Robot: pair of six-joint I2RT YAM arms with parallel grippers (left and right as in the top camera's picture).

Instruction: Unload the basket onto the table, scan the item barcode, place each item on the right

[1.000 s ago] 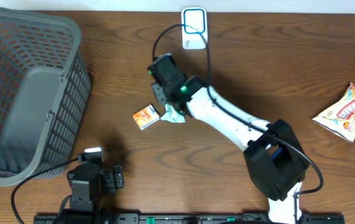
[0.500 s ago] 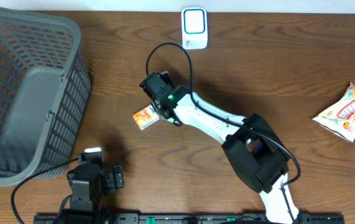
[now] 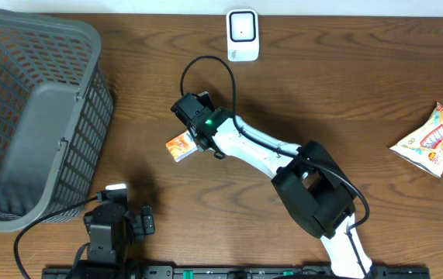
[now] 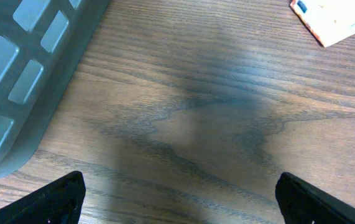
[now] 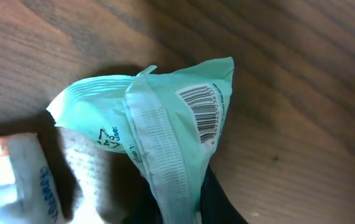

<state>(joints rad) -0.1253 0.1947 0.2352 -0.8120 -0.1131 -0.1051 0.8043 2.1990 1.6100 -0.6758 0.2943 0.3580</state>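
Scanner (image 3: 243, 35) stands at the table's far edge, well beyond the right gripper (image 3: 200, 142) — the nearer one, pinching the green packet (image 5: 158, 137) mid-table by one end; its long axis runs away from the fingers, barcode (image 5: 203, 112) facing up — left gripper (image 4: 177, 205) spread, idle

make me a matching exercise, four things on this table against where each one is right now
1 grey basket
2 barcode scanner
3 yellow snack bag
4 mint-green packet

a right edge of the table
b pinched in the right gripper
c left side of the table
d far edge, middle

Pairs: 1-c, 2-d, 3-a, 4-b
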